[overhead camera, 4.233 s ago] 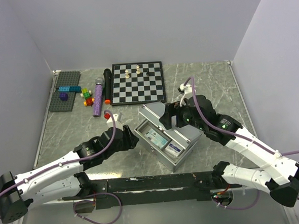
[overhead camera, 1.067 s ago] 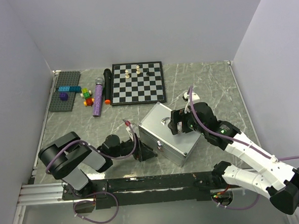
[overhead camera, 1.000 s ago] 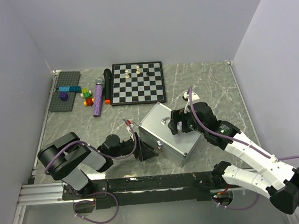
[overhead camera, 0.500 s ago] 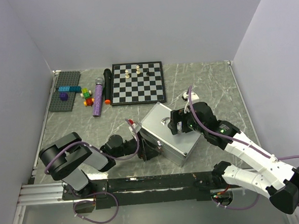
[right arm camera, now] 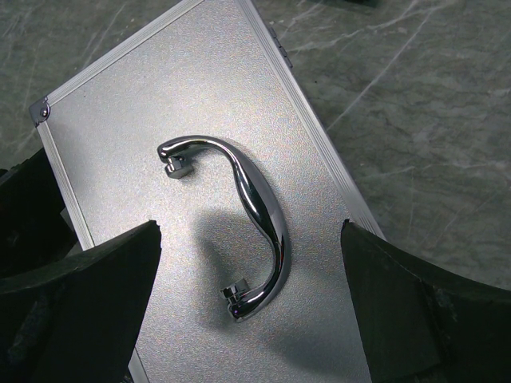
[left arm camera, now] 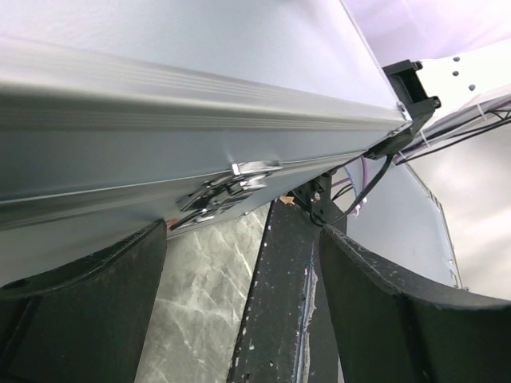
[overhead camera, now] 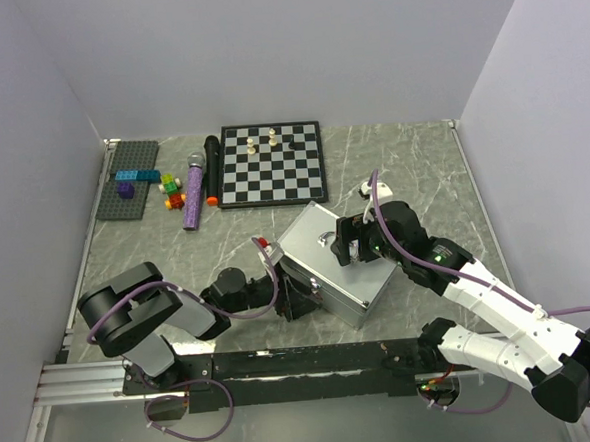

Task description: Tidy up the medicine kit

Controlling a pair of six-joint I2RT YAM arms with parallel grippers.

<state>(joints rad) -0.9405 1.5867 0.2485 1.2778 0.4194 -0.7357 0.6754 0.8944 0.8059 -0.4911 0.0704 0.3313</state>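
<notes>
The medicine kit (overhead camera: 315, 248), a silver metal case, stands shut near the middle of the table. My right gripper (overhead camera: 355, 245) hovers open just above its lid; in the right wrist view the chrome handle (right arm camera: 259, 209) lies flat on the lid (right arm camera: 160, 120), with the right gripper (right arm camera: 251, 319) straddling its near end without touching. My left gripper (overhead camera: 298, 299) is low at the case's front-left side. In the left wrist view the front wall and its latch (left arm camera: 231, 182) fill the upper half, and the left gripper (left arm camera: 239, 311) is open with only table and the black mounting rail between its fingers (left arm camera: 80, 311).
A chessboard (overhead camera: 271, 162) with a few pieces lies at the back. To its left are a purple microphone (overhead camera: 193, 192), a black one (overhead camera: 212, 166) and a grey baseplate (overhead camera: 129, 179) with coloured bricks. The black mounting rail (overhead camera: 304, 361) runs along the near edge.
The case's lid, open four seconds ago, is now shut. Over the last second my left gripper slid right, closer to the case's front. The right arm is lower than four seconds ago.
</notes>
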